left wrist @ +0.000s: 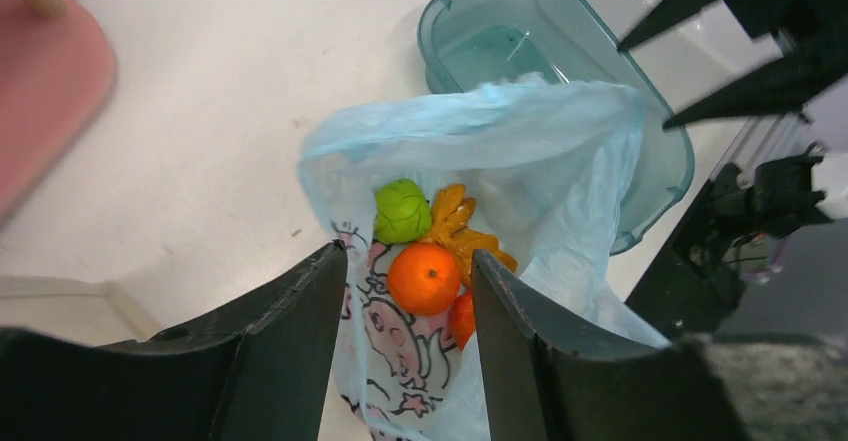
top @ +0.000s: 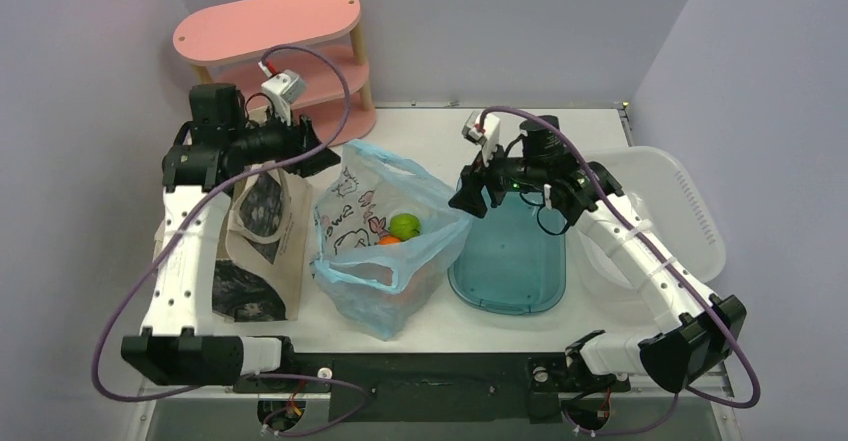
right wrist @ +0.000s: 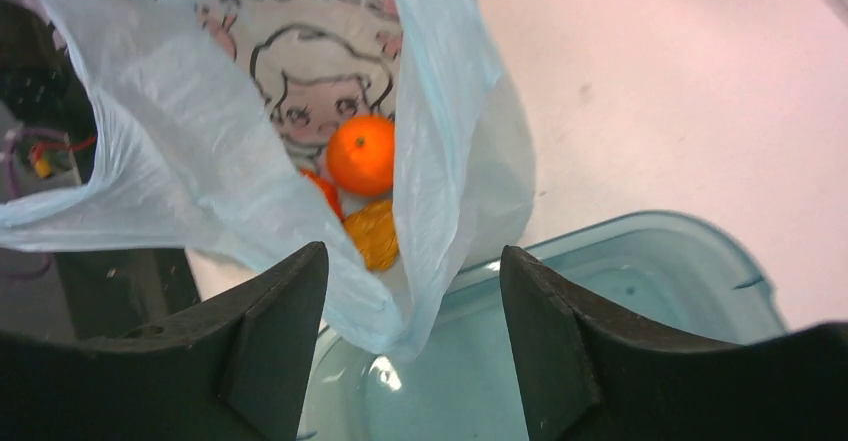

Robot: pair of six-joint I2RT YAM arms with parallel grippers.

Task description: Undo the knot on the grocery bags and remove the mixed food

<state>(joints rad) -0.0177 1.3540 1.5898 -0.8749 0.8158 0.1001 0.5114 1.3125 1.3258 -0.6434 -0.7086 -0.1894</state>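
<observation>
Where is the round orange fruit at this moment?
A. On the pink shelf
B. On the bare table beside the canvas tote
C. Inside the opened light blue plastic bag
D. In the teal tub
C: the left wrist view looks down into the light blue plastic bag, whose mouth is open, and the orange fruit lies inside it next to the green fruit.
</observation>
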